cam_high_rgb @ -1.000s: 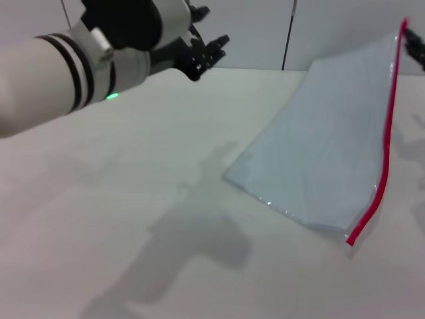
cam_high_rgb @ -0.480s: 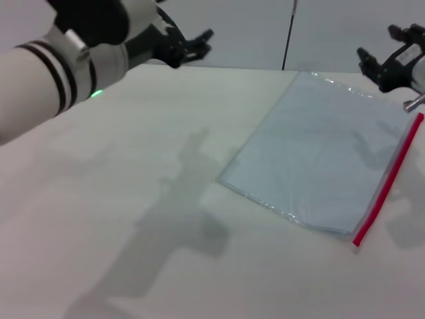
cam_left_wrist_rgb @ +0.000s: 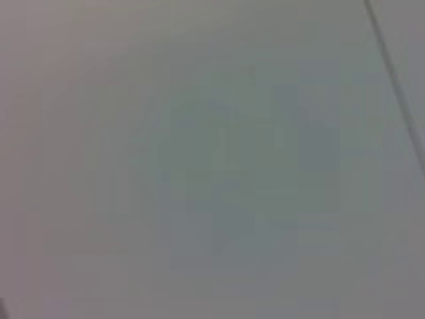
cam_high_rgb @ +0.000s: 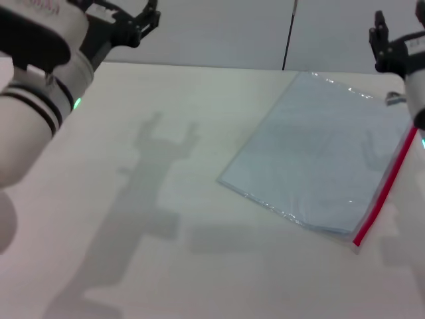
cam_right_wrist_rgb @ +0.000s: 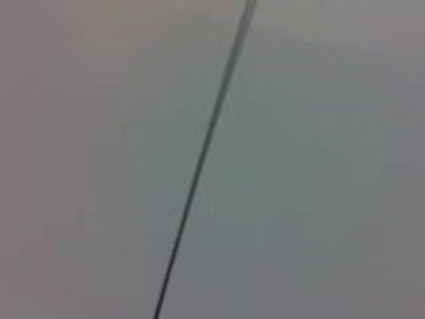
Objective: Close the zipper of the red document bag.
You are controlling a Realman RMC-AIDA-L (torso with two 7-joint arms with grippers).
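The red document bag (cam_high_rgb: 319, 153), a flat pale blue-grey pouch, lies on the white table at the right in the head view. Its zipper (cam_high_rgb: 388, 189) is the thin red strip along the bag's right edge, running down to the near corner. Nothing touches the bag. My left gripper (cam_high_rgb: 143, 23) is raised at the far left, well away from the bag, open and empty. My right gripper (cam_high_rgb: 392, 40) hovers above the bag's far right corner, clear of it. Both wrist views show a grey surface with a thin dark line.
The white table (cam_high_rgb: 166, 199) stretches wide to the left of the bag, crossed by arm shadows. A grey wall with a dark vertical seam (cam_high_rgb: 289, 33) stands behind the table's far edge. A thin dark line (cam_right_wrist_rgb: 199, 166) crosses the right wrist view.
The bag's red edge, lifted a second ago, now lies flat on the table. My left arm has swung left. My right gripper has risen slightly above the bag.
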